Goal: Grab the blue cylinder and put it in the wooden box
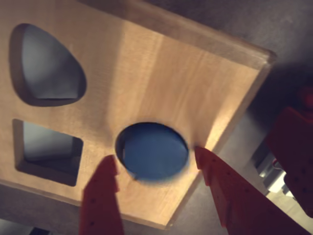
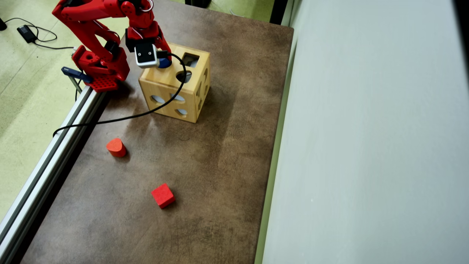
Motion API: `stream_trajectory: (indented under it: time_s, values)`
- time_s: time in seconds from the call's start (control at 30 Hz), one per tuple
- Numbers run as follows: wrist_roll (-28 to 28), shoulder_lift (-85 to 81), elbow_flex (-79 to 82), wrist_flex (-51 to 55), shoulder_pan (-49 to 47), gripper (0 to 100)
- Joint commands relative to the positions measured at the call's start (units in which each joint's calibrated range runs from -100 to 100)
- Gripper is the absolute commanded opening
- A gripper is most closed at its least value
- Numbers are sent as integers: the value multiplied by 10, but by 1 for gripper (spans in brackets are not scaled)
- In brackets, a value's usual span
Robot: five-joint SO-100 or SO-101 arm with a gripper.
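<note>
In the wrist view the blue cylinder [image 1: 154,152] fills the round hole in the top face of the wooden box [image 1: 171,78], its flat top about level with the wood and slightly blurred. My gripper [image 1: 154,154] is open. Its red fingers [image 1: 105,191] stand either side of the hole and do not touch the cylinder. In the overhead view the wooden box [image 2: 172,91] stands near the back of the table, just right of the arm's base, and a bit of the blue cylinder [image 2: 165,63] shows beside the wrist camera [image 2: 146,55], which hides the fingers.
A red rounded block [image 2: 116,147] and a red cube [image 2: 163,195] lie on the brown table nearer the front. A metal rail [image 2: 47,161] runs along the left edge. A black cable [image 2: 121,118] loops over the box. A grey panel [image 2: 366,146] bounds the right.
</note>
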Motion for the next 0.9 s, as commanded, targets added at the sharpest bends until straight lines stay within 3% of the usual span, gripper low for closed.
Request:
stream_trajectory:
  time_s: [0.0,0.23,0.5,0.87]
  values:
    - [-1,-7,-7,-2,-5,35]
    - [-1,-44,-8,-1,-5,35]
    - [-1,-337,0,-7,-5,35]
    - [-1,-576,0,-7,1,35]
